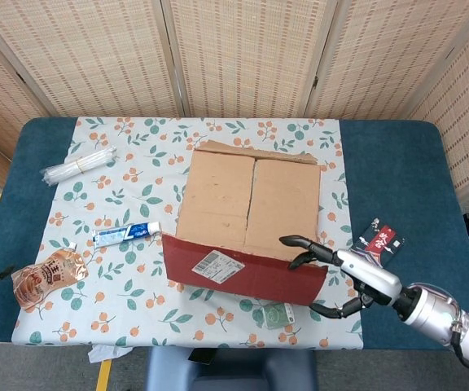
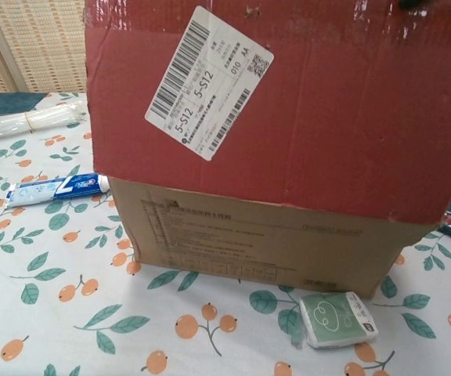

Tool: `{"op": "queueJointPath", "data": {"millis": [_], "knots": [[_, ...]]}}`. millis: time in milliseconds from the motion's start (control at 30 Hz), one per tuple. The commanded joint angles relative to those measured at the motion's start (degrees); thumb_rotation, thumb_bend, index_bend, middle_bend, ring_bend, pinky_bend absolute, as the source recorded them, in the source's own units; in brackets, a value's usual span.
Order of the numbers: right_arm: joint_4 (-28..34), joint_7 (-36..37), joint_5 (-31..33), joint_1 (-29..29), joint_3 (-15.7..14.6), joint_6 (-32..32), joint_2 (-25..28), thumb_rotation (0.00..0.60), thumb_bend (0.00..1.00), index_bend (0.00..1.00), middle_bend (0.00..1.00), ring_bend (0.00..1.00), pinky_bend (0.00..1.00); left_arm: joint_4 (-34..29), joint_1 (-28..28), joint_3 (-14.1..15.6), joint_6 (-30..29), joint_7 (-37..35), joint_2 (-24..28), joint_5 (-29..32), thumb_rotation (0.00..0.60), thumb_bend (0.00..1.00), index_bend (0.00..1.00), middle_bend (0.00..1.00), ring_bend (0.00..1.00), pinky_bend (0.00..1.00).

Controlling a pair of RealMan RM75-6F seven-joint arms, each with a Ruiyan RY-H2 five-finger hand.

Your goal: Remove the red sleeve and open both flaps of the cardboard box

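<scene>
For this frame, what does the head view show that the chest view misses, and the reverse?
Only the head view shows the right robot hand with fingers hooked over the far-right edge of the red flap, the box's two inner brown flaps still closed, the snack pouch, and the whole table. Only the chest view shows the cardboard box's printed front wall and the shipping label's readable text. Both share the red flap, the label, the toothpaste tube, the bundle of white sticks and the small green packet.
</scene>
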State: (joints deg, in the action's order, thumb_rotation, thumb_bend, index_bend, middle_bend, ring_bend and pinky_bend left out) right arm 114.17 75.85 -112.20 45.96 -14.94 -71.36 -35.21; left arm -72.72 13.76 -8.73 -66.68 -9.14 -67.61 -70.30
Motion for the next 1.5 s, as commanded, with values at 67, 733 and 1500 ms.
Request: {"op": "queueJointPath", "data": {"millis": [67, 733, 1500], "knots": [[1.74, -1.95, -2.22, -1.71, -0.29, 0.01, 0.78, 0.6, 0.4, 0.06, 0.06, 0.21, 0.25, -0.22, -0.01, 0.01, -0.15, 0.19, 0.0, -0.05, 0.6, 0.25, 0.0, 0.0, 0.0, 0.0], [5.92, -2.31, -5.79, -4.15, 4.13, -2.87, 6.42, 0.6, 0.4, 0.04, 0.04, 0.19, 0.25, -0.56, 0.11, -0.06, -0.33, -0.14, 0.12, -0.39, 0.6, 0.25, 0.0, 0.0, 0.0, 0.0], [4.95, 3.21, -8.32, -1.26, 6.73, 2.64, 3.65, 0.6, 0.4, 0.0, 0.0, 0.13, 0.25, -0.84, -0.13, -0.16, -0.91, -1.31, 0.54, -0.75, 0.6, 0.25, 0.0, 0.0, 0.0, 0.0]]}}
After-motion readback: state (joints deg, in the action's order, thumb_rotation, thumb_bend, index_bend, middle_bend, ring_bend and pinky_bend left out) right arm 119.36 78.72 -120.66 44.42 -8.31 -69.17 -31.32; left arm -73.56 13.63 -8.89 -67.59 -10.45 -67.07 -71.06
